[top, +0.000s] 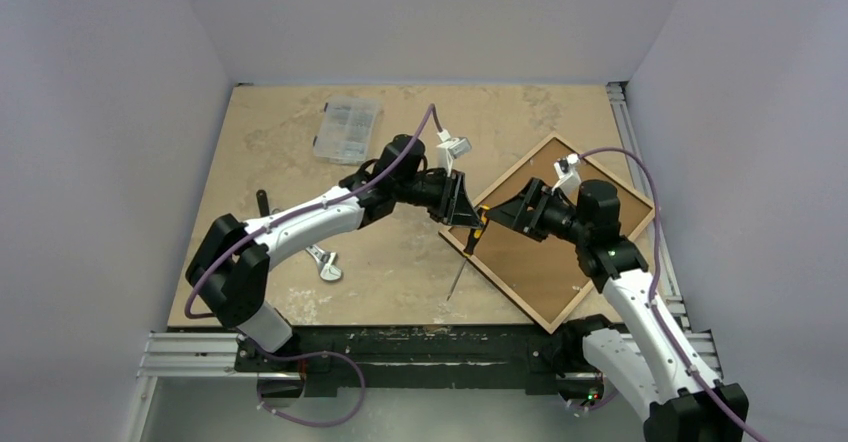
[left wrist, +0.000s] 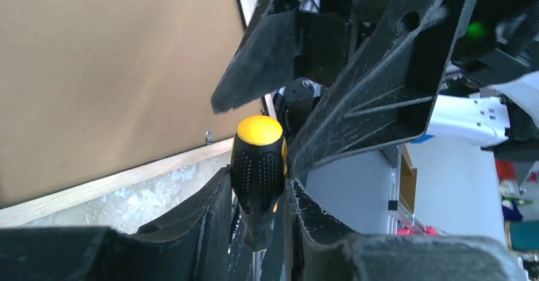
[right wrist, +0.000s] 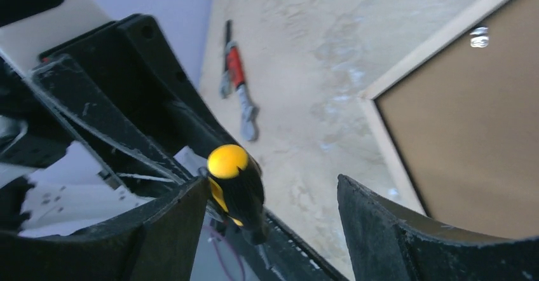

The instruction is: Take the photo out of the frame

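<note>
Brown backing: the frame (top: 553, 230) lay face down near the right edge of the counter, turned cornerwise, its fibreboard panel up and a pale wooden rim around it.
Photo: hidden; presumably under the backing, inside the frame.
Retaining tab: one small metal clip (left wrist: 208, 136) showed at the panel's edge in the left wrist view, apparently not yet turned.
Screwdriver: a black and yellow handled screwdriver (top: 476, 232) stood just off the frame's left side, shaft slanting down toward the near edge.
Left gripper (left wrist: 257, 195): closed narrowly around the screwdriver's handle.
Right gripper (right wrist: 273, 217): spread wide, the handle between its fingers, against the left one but clear of the other.
Step in hand: seemingly a handover of the tool between arms, before any prying.
Next move: likely the right fingers must close on the handle before the left lets go, then the tip goes to the clips.
Farther out: a clear parts box (top: 347, 129) near the far edge; a wrench (top: 323, 262) toward the near left corner.
</note>
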`<state>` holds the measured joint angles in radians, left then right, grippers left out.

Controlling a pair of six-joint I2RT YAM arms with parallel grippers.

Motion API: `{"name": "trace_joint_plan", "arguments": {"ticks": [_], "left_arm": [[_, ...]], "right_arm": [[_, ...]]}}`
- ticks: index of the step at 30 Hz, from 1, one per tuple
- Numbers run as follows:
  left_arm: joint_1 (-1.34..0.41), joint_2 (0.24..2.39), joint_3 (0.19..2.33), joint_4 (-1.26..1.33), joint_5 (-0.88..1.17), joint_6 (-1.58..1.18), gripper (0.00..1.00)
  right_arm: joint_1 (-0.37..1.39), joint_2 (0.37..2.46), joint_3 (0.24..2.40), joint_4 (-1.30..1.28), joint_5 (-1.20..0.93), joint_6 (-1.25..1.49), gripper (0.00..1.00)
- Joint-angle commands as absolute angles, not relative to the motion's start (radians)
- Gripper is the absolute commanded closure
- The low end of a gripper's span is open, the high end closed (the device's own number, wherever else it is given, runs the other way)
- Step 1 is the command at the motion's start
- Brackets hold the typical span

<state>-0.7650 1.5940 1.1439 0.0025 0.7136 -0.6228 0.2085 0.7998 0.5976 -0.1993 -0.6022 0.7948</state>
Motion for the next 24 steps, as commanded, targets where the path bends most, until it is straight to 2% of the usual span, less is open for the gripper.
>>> {"name": "trace_joint_plan", "arguments": {"ticks": [1,4,5,8,11,12,16,24], "left_arm": [[-0.774,1.596,1.137,0.102,0.824,-0.588,1.0],[-0.774,1.594,1.131,0.101,0.831,-0.602,1.0],[-0.772,1.598,1.136,0.102,0.831,-0.618,1.0],[-0.771,1.618,1.145,0.125,0.873,-0.659,1.0],[-0.772,1.602,1.114,0.176,0.895,-0.664,1.0],[-0.772,1.595,1.103,0.189,0.9,-0.66,1.0],[-0.767,1.578,1.055,0.307,0.949,-0.688,1.0],[-0.754,1.596,0.997,0.583,1.032,-0.876,1.0]], "right_arm": [[0.201,0.814,0.54,0.097,-0.88,0.916,0.31],[0.201,0.812,0.509,0.179,-0.909,0.958,0.39],[0.201,0.803,0.51,0.165,-0.906,0.934,0.38],[0.2,0.76,0.523,0.069,-0.88,0.836,0.28],[0.201,0.763,0.527,0.048,-0.865,0.839,0.26],[0.201,0.777,0.522,0.076,-0.883,0.868,0.28],[0.201,0.788,0.436,0.366,-0.95,1.064,0.45],[0.201,0.795,0.369,0.526,-0.997,1.144,0.52]]}}
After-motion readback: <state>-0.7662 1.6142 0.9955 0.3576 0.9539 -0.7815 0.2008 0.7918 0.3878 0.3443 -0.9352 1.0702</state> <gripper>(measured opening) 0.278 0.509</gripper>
